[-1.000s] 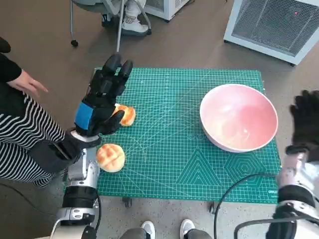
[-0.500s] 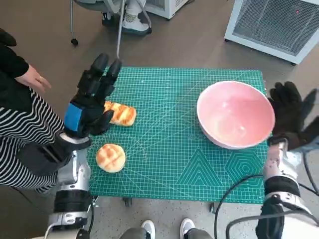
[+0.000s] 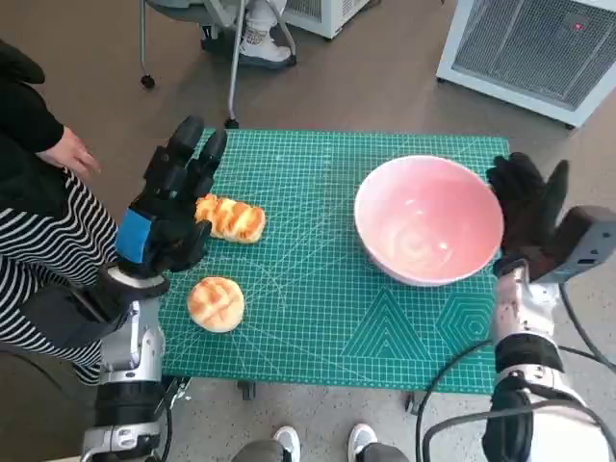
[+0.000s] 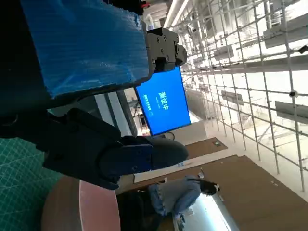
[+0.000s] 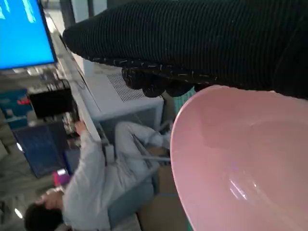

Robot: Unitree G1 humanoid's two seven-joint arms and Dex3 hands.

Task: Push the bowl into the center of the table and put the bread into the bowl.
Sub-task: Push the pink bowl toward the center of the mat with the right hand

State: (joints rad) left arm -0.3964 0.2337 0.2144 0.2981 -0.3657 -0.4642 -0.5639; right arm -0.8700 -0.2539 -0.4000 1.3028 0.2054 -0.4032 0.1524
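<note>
Two breads lay on the green cutting mat [image 3: 327, 289], both left of your landmark, the wide pink plastic bowl [image 3: 428, 219]: a long, ridged golden loaf [image 3: 231, 218] and, nearer the robot, a round scored bun [image 3: 215, 304]. From the head camera you saw the black left hand with blue tape [image 3: 166, 214] raised over the mat's left edge, fingers spread and holding nothing, partly covering the loaf's end; whether it touched the loaf could not be told. Your right hand in the black knitted glove [image 3: 528, 214] stood with fingers apart against the bowl's right rim. Only the right wrist camera showed the glove lying close along that rim, with a seated person in pale clothes [image 5: 96, 183] beyond. The left wrist camera showed a blue screen [image 4: 163, 103] past the taped hand. Compared with half a second earlier, the bowl sat further left, toward the mat's middle, the gloved hand had followed it, and the left hand had barely shifted.
</note>
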